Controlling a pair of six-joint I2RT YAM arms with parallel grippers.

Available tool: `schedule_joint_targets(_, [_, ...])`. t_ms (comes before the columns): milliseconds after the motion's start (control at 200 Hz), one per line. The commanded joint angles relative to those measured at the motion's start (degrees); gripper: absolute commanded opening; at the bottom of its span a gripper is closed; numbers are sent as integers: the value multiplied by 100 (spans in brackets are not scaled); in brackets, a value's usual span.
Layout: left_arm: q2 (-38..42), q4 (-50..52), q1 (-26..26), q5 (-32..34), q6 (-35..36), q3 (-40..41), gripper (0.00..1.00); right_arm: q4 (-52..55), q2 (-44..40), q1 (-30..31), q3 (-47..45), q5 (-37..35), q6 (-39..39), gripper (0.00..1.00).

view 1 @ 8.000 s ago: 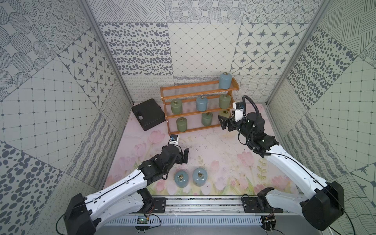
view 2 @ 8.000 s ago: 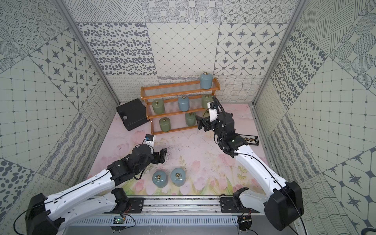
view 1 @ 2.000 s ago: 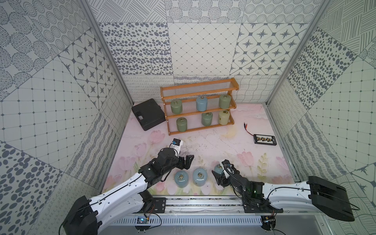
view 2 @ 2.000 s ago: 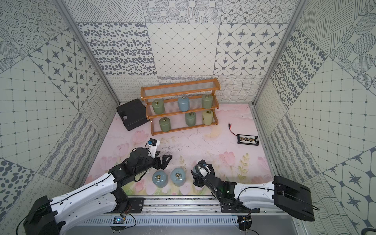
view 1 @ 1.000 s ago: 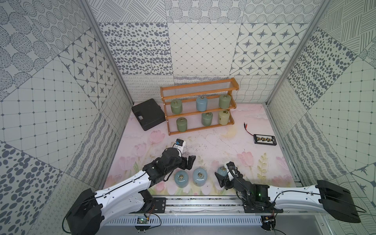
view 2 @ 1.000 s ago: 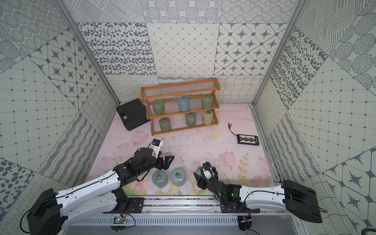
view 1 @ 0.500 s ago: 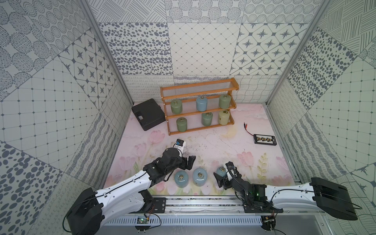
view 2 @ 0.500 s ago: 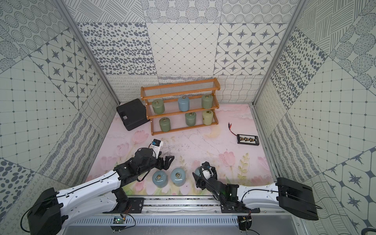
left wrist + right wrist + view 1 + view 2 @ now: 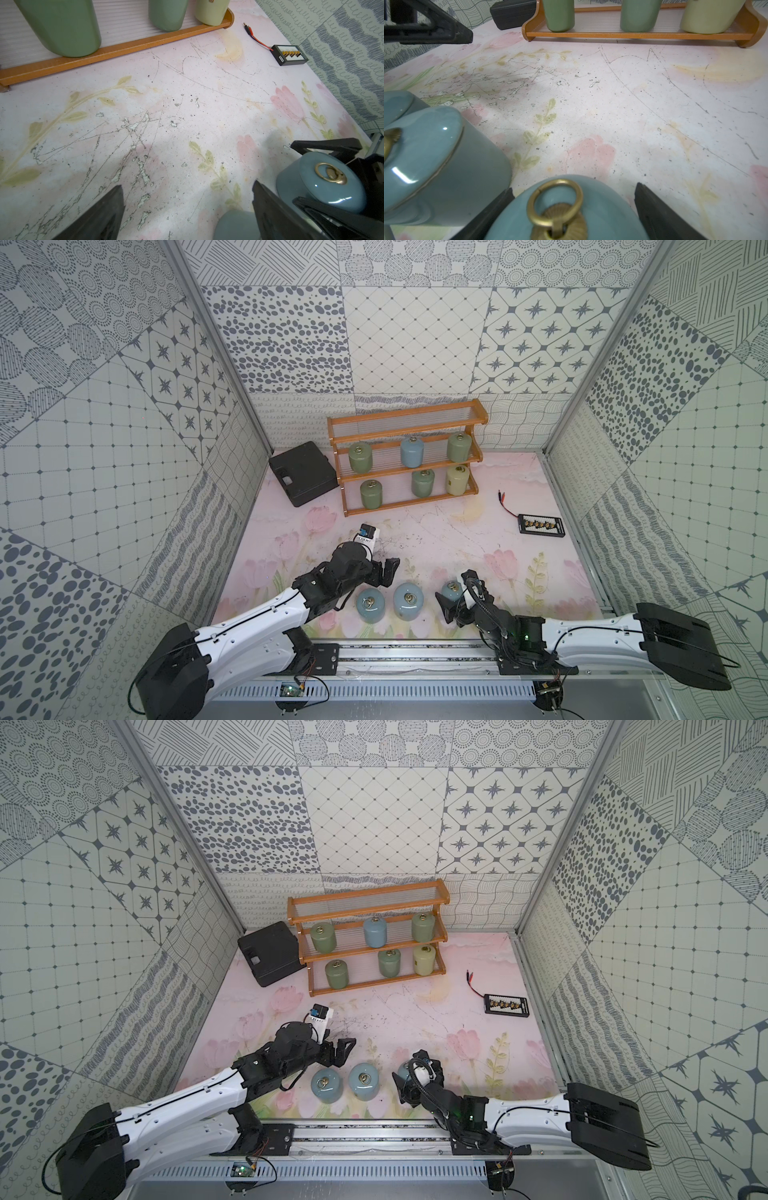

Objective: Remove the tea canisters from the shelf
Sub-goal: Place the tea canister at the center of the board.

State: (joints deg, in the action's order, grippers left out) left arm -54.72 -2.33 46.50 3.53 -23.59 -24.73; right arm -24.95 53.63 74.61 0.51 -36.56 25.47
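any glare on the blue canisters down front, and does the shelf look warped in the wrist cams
Right wrist view: small white glare spots on the middle blue canister; wide-angle warp makes the pale yellow canister on the shelf seem to lean. Left wrist view: one glint on the right-hand blue canister. Both top views: even soft light, only faint shadows.

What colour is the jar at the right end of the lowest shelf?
The canister is pale yellow, clearest in a top view.

Left claw (image 9: 386, 572) hovers wide open; right claw (image 9: 454, 590) sits low, jaws parted.
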Motion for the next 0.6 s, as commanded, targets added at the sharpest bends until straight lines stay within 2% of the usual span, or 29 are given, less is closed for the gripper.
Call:
schedule_joint_targets(0, [-34, -209, 8, 106, 92, -23, 100, -16, -139, 36, -126, -97, 160, 95])
schedule_joint_targets(595, [-219, -383, 9, 191, 162, 105, 100, 608, -406, 194, -36, -254, 543, 96])
